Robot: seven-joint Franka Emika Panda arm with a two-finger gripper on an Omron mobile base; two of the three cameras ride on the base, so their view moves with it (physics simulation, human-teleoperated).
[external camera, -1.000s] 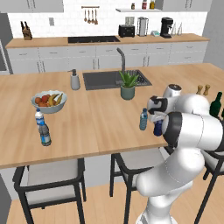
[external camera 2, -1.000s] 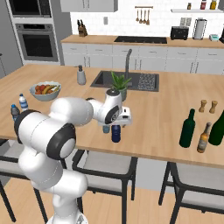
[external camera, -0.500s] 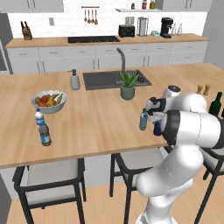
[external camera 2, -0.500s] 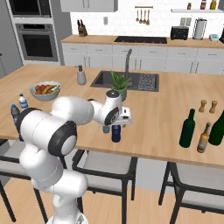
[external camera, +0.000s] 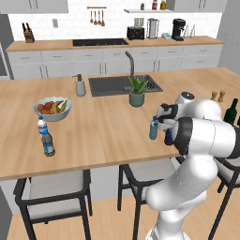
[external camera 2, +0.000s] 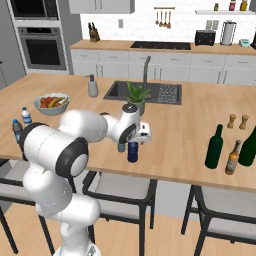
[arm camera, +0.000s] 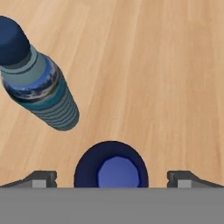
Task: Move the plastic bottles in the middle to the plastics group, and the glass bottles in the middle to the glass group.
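Hovering with jaws apart, gripper [arm camera: 111, 180] is straddling navy bottle [arm camera: 111, 167] from above; water bottle [arm camera: 37, 83] is standing just beside it. Nothing sorted yet; green wine bottle [external camera 2: 215, 147] is also waiting.

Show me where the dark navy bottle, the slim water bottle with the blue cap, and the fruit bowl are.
dark navy bottle [arm camera: 111, 170]: hand view, on its cap seen from above.
slim water bottle [arm camera: 43, 94]: hand view, on its ribbed body.
fruit bowl [external camera: 52, 112]: left base view, on its front wall.
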